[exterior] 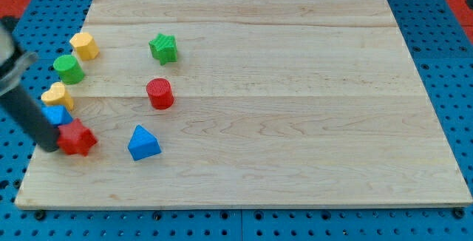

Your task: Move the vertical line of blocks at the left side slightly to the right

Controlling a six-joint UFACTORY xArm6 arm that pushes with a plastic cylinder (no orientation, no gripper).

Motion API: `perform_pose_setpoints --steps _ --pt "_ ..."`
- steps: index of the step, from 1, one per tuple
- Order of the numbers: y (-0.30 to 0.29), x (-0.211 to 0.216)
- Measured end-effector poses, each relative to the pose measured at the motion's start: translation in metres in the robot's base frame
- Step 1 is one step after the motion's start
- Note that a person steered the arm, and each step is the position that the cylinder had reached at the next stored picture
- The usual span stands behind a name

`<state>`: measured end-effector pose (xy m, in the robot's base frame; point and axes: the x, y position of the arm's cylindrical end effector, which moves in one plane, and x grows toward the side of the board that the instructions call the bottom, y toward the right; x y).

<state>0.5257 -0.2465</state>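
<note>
A pale wooden board [251, 100] lies on a blue pegboard. Down the frame's left edge runs the line: yellow hexagonal block [85, 45], green cylinder block [69, 69], yellow block [57, 94], blue block [56, 114], red star-shaped block [77, 137]. My tip [50, 146], a bare rod that grips nothing, sits against the red star's left side. A push here could likely shift only the bottom block, bending the line or knocking it into the blue triangular block [143, 143] nearby.

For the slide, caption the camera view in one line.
My tip touches the red block at the bottom of the left-edge line; green star stands apart.
</note>
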Motion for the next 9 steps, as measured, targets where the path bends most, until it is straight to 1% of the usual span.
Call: perform_pose_setpoints --steps 1,2,3,4,5,6,7,8,9 --pt "0.002 0.0" --pt "-0.039 0.026" --pt "-0.057 0.002" --pt "-0.031 -0.023" --pt "0.034 -0.031" --pt "0.008 -0.012" --pt "-0.042 -0.005" --pt "-0.058 -0.032" --pt "-0.049 -0.058"
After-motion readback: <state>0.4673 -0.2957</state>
